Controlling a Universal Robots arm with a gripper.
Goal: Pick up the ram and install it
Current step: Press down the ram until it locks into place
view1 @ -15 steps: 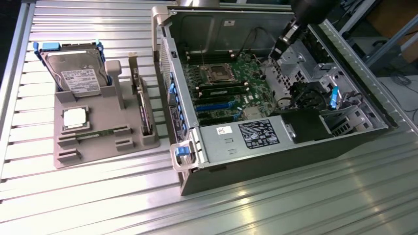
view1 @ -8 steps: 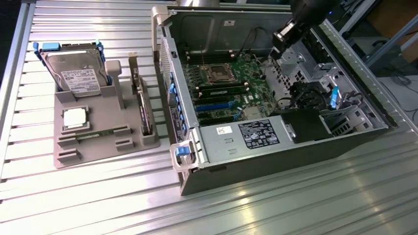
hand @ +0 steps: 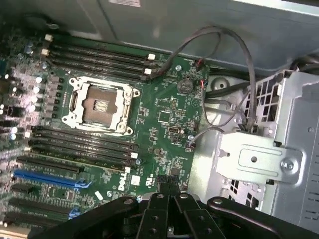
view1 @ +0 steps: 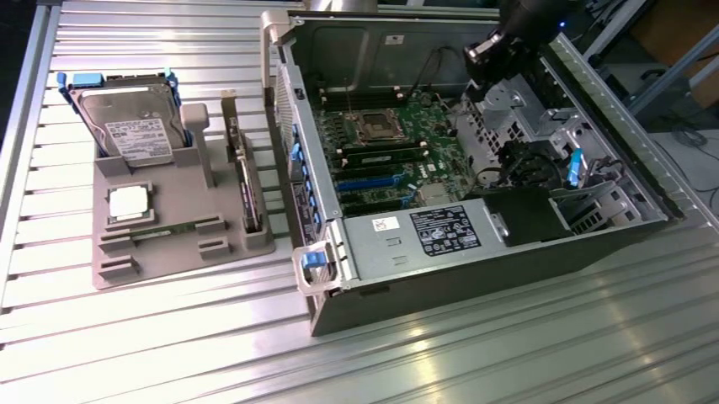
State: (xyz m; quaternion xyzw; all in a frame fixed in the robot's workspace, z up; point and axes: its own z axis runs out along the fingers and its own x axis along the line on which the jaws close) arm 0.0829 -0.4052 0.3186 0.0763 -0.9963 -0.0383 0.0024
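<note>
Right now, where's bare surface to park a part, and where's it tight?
Free: the ribbed metal table in front of the open computer case, and the strip between the grey parts tray and the table's near edge. Tight: the tray itself, with the hard drive, processor and ram; inside the case, cables crowd the motherboard.

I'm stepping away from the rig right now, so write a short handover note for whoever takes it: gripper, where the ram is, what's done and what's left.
Gripper: shut and holding nothing, hanging over the motherboard inside the open computer case, near the case's far corner on the exterior view's right.
Ram: lying in its slot on the grey parts tray, outside the case on the exterior view's left, below the silver processor chip.
Done: nothing visible; the ram has not been picked up.
Left: pick up the ram and seat it in one of the memory slots beside the empty processor socket.
</note>
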